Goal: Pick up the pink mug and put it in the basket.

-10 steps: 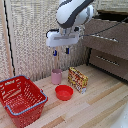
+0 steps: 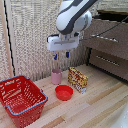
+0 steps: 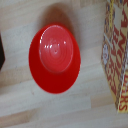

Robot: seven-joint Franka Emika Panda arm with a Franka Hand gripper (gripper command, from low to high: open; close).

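The pale pink mug [image 2: 56,76] stands upright on the wooden table, close to the back wall. Above the red bowl in front of it, well clear of its rim, hangs my white gripper [image 2: 61,56]. It is open, with its blue-tipped fingers [image 2: 55,57] pointing down and nothing between them. The red basket [image 2: 31,110], with lattice sides and a light rim, sits on the exterior view's left near the front and looks empty. Neither the mug nor the basket shows in the wrist view.
A red bowl [image 2: 64,92] [image 3: 55,57] lies in front of the mug. A yellow-red box [image 2: 77,80] [image 3: 117,55] stands on the exterior view's right of the mug. Wooden drawers [image 2: 107,50] rise at the back right.
The gripper has sunk a little towards the red bowl. The mug, bowl, box and basket have not moved.
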